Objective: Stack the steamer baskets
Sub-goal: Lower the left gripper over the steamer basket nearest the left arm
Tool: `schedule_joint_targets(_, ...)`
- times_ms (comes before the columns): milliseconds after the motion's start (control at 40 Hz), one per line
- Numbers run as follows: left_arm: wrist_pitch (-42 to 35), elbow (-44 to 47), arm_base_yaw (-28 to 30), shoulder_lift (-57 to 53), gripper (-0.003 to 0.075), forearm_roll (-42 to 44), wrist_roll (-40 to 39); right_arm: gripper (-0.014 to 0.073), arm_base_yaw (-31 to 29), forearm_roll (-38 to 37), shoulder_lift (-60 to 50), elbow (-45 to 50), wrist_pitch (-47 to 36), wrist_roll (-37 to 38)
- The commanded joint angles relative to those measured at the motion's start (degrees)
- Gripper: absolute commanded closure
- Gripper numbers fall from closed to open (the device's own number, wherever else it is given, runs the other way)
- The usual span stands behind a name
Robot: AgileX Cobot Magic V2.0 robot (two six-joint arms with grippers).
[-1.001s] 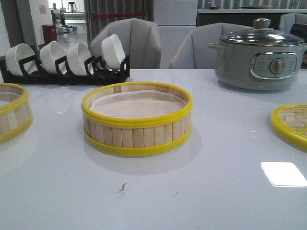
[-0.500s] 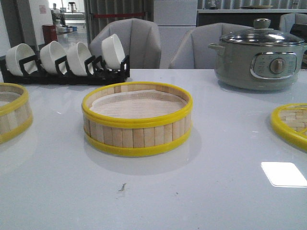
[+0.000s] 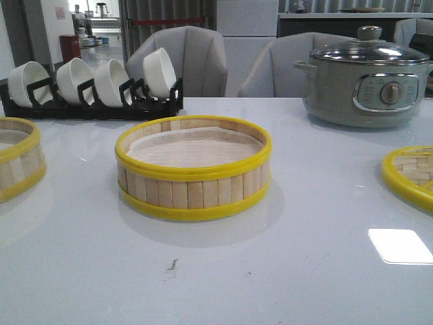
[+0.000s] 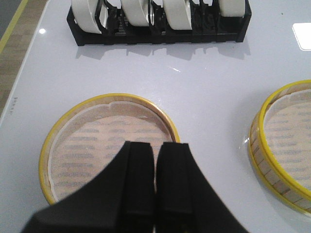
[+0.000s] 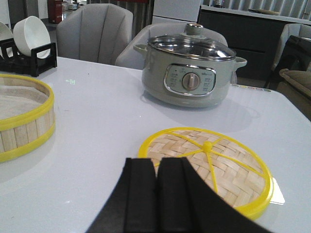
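One steamer basket (image 3: pixel 193 169) with pale slats, yellow rims and white paper lining stands in the middle of the table. A second steamer basket (image 3: pixel 17 162) is cut off at the left edge. In the left wrist view the second basket (image 4: pixel 109 141) lies under my left gripper (image 4: pixel 157 145), which is shut and empty above its near rim; the middle basket (image 4: pixel 286 141) is beside it. My right gripper (image 5: pixel 158 162) is shut and empty above the near edge of the woven lid (image 5: pixel 209 162). Neither gripper shows in the front view.
A grey electric pot (image 3: pixel 365 78) with glass lid stands at the back right. A black rack (image 3: pixel 91 101) with several white bowls stands at the back left. The flat woven lid with yellow rim (image 3: pixel 409 176) lies at the right edge. Grey chairs stand behind the table.
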Motion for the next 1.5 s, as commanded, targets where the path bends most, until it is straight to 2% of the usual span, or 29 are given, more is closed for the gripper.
schedule_joint_targets(0,-4.17,-2.09,0.02,-0.58,0.0627,0.14,-0.02,0.0559,-0.25,0.24,-1.18,-0.89,-5.05,-0.65)
schedule_joint_targets(200,-4.17,-2.09,0.02,-0.35,0.0627,0.14,-0.02,0.0559,-0.25,0.24,-1.18,-0.96,-5.73,-0.65)
schedule_joint_targets(450,-3.84,-2.09,0.02,-0.35,0.0627,0.25,-0.02,0.0559,-0.25,0.24,-1.18,-0.96,-22.06,-0.65)
schedule_joint_targets(525,-3.69,-2.09,0.02,-0.35,0.0627,0.25,-0.02,0.0559,-0.25,0.24,-1.18,-1.17,-22.82,0.23)
schedule_joint_targets(651,-2.65,-2.09,0.02,-0.35,0.0627,0.25,-0.02,0.0559,-0.25,0.24,-1.11,-4.95,-14.65,2.72)
schedule_joint_targets(801,-2.04,-2.09,0.02,-0.35,0.0627,0.25,-0.02,0.0559,-0.25,0.11,3.12,-18.78,-1.17,2.83)
schedule_joint_targets(1076,-2.04,-2.09,0.02,-0.35,0.0627,0.25,-0.02,0.0559,-0.25,-0.10,30.10,-43.82,15.01,2.83)
schedule_joint_targets(1226,-2.04,-2.09,0.02,-0.35,0.0627,0.25,-0.02,0.0559,-0.25,-0.10,42.58,-50.25,18.60,2.83)
schedule_joint_targets(1476,-1.46,-2.09,0.02,-0.35,0.0627,0.25,-0.02,0.0559,-0.23,0.01,48.24,-51.13,16.37,2.83)
